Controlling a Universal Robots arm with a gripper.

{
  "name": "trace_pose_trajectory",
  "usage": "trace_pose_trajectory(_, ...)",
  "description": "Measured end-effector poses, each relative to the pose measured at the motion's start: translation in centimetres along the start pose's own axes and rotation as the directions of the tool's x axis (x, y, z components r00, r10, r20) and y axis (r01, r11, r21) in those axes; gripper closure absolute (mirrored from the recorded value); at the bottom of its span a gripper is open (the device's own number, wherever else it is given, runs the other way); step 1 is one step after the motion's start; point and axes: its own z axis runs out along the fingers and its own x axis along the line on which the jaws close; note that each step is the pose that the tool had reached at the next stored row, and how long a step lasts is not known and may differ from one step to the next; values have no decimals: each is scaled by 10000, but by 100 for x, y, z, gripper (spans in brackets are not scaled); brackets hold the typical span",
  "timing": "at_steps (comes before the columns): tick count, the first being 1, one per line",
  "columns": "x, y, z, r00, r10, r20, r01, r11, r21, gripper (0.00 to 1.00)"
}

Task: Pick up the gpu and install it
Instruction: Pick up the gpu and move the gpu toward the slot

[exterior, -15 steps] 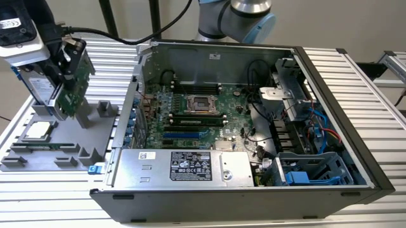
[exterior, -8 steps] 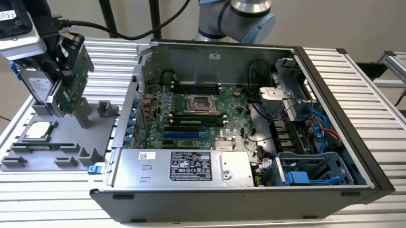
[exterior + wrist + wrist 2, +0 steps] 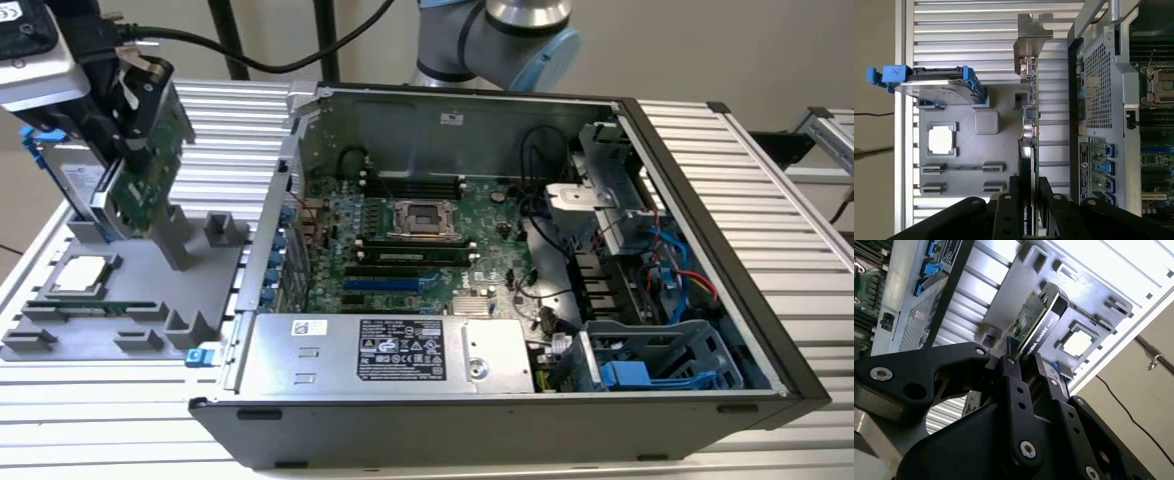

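Gripper [image 3: 1024, 356] clamped on gpu [image 3: 1037, 320] edge. Card stands upright between the fingers, at the grey tray's [image 3: 1004, 142] edge nearest the open case [image 3: 467, 432].

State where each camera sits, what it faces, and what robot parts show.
Exterior view: off the arm, looking down into the open computer case; shows the arm and the hand gripping the gpu by the tray.
Second wrist view: on the wrist, looking along the hand toward the gpu and tray.
First wrist view: on the wrist, looking past the hand at gpu, tray and computer case.
Shared: all three show the hand shut on the gpu.
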Motion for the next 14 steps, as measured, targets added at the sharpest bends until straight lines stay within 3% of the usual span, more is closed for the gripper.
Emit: trace_pose_trajectory(14,0,13,-136,10000,0,-2,0,10000,-33,100)
